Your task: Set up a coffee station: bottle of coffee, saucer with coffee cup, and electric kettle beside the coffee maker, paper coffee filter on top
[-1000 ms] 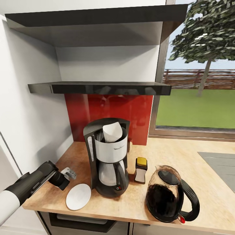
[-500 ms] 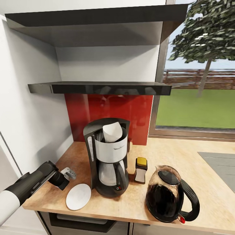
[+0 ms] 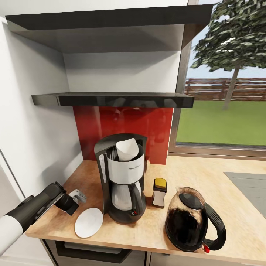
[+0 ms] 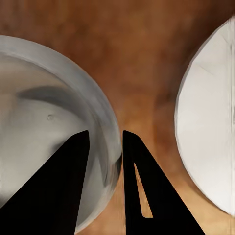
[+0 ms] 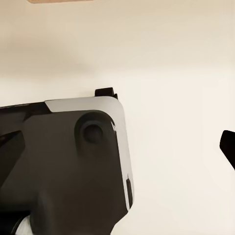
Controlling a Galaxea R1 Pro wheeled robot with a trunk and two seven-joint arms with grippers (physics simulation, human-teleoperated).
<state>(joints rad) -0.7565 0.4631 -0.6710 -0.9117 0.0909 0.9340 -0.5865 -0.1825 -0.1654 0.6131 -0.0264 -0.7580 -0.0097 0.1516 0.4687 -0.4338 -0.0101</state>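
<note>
Your left gripper [image 4: 105, 147] pinches the coffee cup [image 4: 44, 122] rim.
The cup hangs over the countertop [image 3: 192, 173], just beside the saucer [image 3: 88, 222], left of the coffee maker [image 3: 123, 177].

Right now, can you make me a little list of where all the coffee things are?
coffee maker: on the countertop
paper filter: on top of the coffee maker
coffee bottle: just right of the maker
kettle: right of the bottle, nearer the front
saucer: left of the maker, bare
coffee cup: beside the saucer, not on it
left claw: shut over the cup's rim
</note>
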